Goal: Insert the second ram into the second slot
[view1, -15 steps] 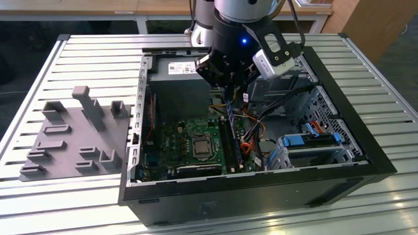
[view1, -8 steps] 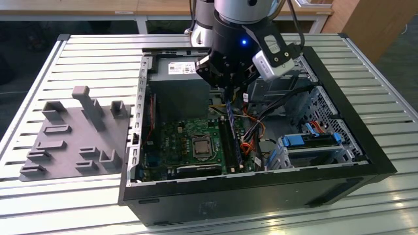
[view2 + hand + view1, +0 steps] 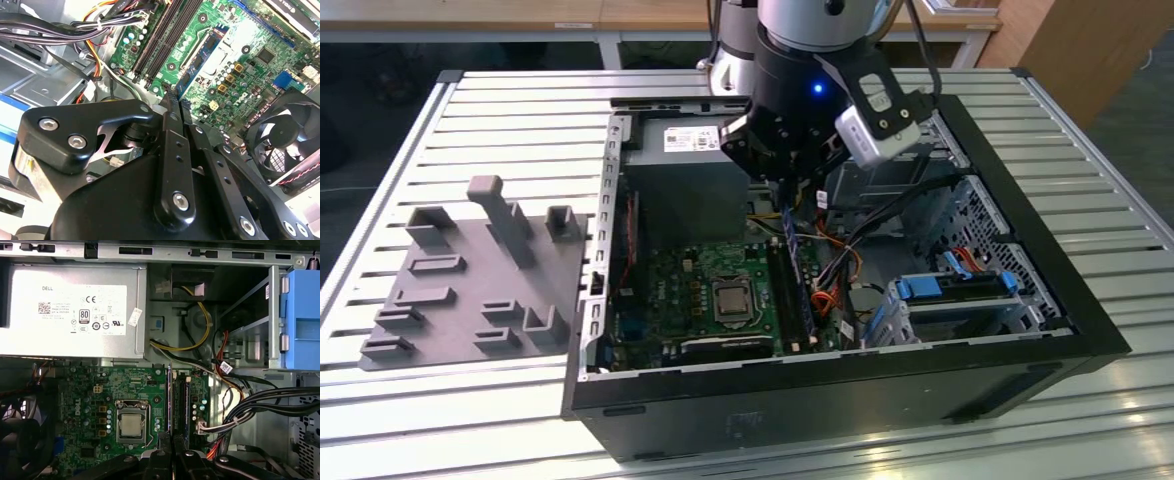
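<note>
Right now the robot's black gripper (image 3: pixel 783 195) hangs inside the big black open computer case (image 3: pixel 854 400). Its two jaws are squeezed close together. They pinch a long, thin, flat circuit-board strip, the second ram (image 3: pixel 170 400).

In the first wrist view the ram shows on its edge, like a thin dark line sticking out ahead of the jaws. It sits just beside the long black memory slots (image 3: pixel 184 405) and runs the same way as they do. I cannot tell if it touches a slot yet.

Under the jaws lies the flat green main board (image 3: pixel 100 390). A square silver chip holder (image 3: pixel 132 422) is just to one side of the jaws. Past the ram's far end sits a big grey metal power box (image 3: pixel 75 315). In the second wrist view a round black fan (image 3: pixel 280 140) is near the jaws.

Well away from the jaws, outside the case, a grey plastic rack (image 3: pixel 467 290) rests on the ribbed metal table (image 3: pixel 494 110).
</note>
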Controlling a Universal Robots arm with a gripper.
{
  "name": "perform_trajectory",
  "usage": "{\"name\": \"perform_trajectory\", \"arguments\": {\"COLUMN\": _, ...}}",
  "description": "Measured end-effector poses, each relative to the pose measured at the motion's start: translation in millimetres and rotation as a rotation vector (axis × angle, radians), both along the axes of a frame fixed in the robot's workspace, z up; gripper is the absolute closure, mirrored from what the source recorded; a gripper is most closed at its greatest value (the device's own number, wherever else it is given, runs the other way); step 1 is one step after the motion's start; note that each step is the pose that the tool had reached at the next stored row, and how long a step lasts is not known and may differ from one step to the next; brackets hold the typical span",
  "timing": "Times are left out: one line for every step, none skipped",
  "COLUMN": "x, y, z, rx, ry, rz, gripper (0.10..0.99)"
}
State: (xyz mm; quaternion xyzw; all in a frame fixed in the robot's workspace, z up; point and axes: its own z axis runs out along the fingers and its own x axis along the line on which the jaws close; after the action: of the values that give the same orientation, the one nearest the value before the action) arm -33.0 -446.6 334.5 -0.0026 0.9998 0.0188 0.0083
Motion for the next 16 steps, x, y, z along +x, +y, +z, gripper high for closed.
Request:
{"name": "perform_trajectory", "arguments": {"x": 0.0, "y": 0.0, "z": -0.2, "rx": 0.000, "ry": 0.0000, "rz": 0.000, "gripper": 0.949}}
{"name": "perform_trajectory", "arguments": {"x": 0.0, "y": 0.0, "z": -0.5, "rx": 0.000, "ry": 0.0000, "rz": 0.000, "gripper": 0.949}}
{"name": "perform_trajectory", "arguments": {"x": 0.0, "y": 0.0, "z": -0.6, "rx": 0.000, "ry": 0.0000, "rz": 0.000, "gripper": 0.949}}
{"name": "perform_trajectory", "arguments": {"x": 0.0, "y": 0.0, "z": -0.9, "rx": 0.000, "ry": 0.0000, "rz": 0.000, "gripper": 0.949}}
{"name": "perform_trajectory", "arguments": {"x": 0.0, "y": 0.0, "z": -1.1, "rx": 0.000, "ry": -0.0001, "rz": 0.000, "gripper": 0.949}}
{"name": "perform_trajectory", "arguments": {"x": 0.0, "y": 0.0, "z": -1.4, "rx": 0.000, "ry": -0.0001, "rz": 0.000, "gripper": 0.949}}
{"name": "perform_trajectory", "arguments": {"x": 0.0, "y": 0.0, "z": -1.6, "rx": 0.000, "ry": 0.0000, "rz": 0.000, "gripper": 0.949}}
{"name": "perform_trajectory", "arguments": {"x": 0.0, "y": 0.0, "z": -1.8, "rx": 0.000, "ry": 0.0000, "rz": 0.000, "gripper": 0.949}}
{"name": "perform_trajectory", "arguments": {"x": 0.0, "y": 0.0, "z": -2.1, "rx": 0.000, "ry": 0.0000, "rz": 0.000, "gripper": 0.949}}
{"name": "perform_trajectory", "arguments": {"x": 0.0, "y": 0.0, "z": -2.4, "rx": 0.000, "ry": 0.0000, "rz": 0.000, "gripper": 0.949}}
{"name": "perform_trajectory", "arguments": {"x": 0.0, "y": 0.0, "z": -2.7, "rx": 0.000, "ry": 0.0000, "rz": 0.000, "gripper": 0.949}}
{"name": "perform_trajectory", "arguments": {"x": 0.0, "y": 0.0, "z": -3.0, "rx": 0.000, "ry": 0.0000, "rz": 0.000, "gripper": 0.949}}
{"name": "perform_trajectory", "arguments": {"x": 0.0, "y": 0.0, "z": -3.3, "rx": 0.000, "ry": 0.0001, "rz": 0.000, "gripper": 0.949}}
{"name": "perform_trajectory", "arguments": {"x": 0.0, "y": 0.0, "z": -3.5, "rx": 0.000, "ry": 0.0001, "rz": 0.000, "gripper": 0.949}}
{"name": "perform_trajectory", "arguments": {"x": 0.0, "y": 0.0, "z": -3.8, "rx": 0.000, "ry": 0.0001, "rz": 0.000, "gripper": 0.949}}
{"name": "perform_trajectory", "arguments": {"x": 0.0, "y": 0.0, "z": -4.0, "rx": 0.000, "ry": 0.0001, "rz": 0.000, "gripper": 0.949}}
